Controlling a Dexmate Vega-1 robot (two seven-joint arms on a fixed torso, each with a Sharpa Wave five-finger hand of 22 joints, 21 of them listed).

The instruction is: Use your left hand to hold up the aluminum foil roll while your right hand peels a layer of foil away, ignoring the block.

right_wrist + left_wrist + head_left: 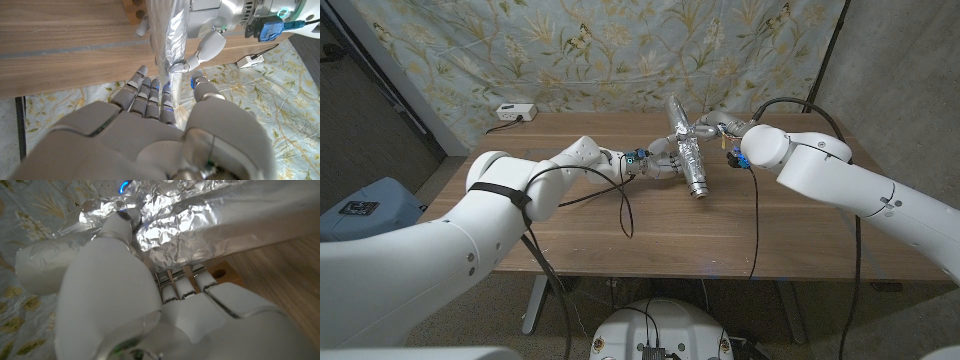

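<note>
- While the left arm reaches in low across the table (620, 225), its left hand (663, 163) grips the foil roll (688, 150) at mid-length, fingers (182, 285) curled under it and thumb pressed against the crinkled foil.
- Held off the table, the roll tilts, its upper end toward the backdrop (620, 50) and its open lower end toward the robot.
- Coming from the other side, the right hand (720, 128) meets the roll's upper part; its fingers (150, 92) lie close together against the foil with the thumb opposite, though whether they pinch a layer I cannot tell.
- Under the roll, a wooden block (222, 273) with a round hole sits beside the left fingers.
- Brown wood-grain table; behind it a floral cloth backdrop, with a white power strip (516, 112) at the table's far edge.
- Blue bin (370, 208) on the floor off the table's left side.
</note>
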